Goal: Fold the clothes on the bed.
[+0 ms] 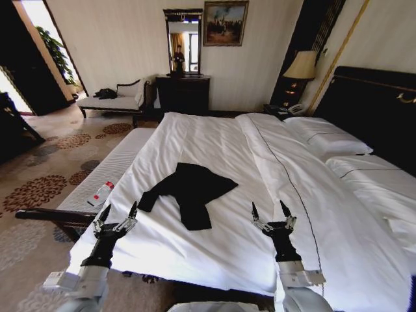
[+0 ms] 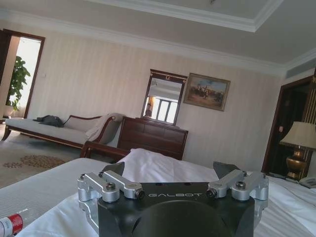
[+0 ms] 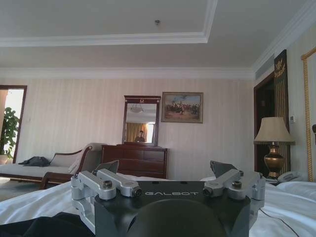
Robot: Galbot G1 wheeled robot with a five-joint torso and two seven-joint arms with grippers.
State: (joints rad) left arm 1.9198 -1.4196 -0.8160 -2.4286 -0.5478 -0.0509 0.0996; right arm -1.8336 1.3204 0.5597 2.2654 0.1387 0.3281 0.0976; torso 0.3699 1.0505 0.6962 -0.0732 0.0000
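The clothes, a crumpled black T-shirt (image 1: pixel 188 187), lie on the white duvet near the foot of the bed (image 1: pixel 221 149). A dark edge of the shirt (image 3: pixel 39 226) also shows low in the right wrist view. My left gripper (image 1: pixel 118 210) hovers open over the bed's near left corner, short of the shirt and to its left. My right gripper (image 1: pixel 271 208) is open too, held above the duvet to the shirt's right. Neither one touches the fabric. Both sets of fingers (image 2: pixel 114 169) (image 3: pixel 224 168) point toward the far wall.
A padded bench (image 1: pixel 110 170) runs along the bed's left side with a small bottle (image 1: pixel 101 193) on it. Pillows (image 1: pixel 325 136) and the dark headboard (image 1: pixel 370 104) are on the right. A chaise longue (image 1: pixel 114 101), dresser (image 1: pixel 182 94) and lamp (image 1: pixel 300 65) stand at the far wall.
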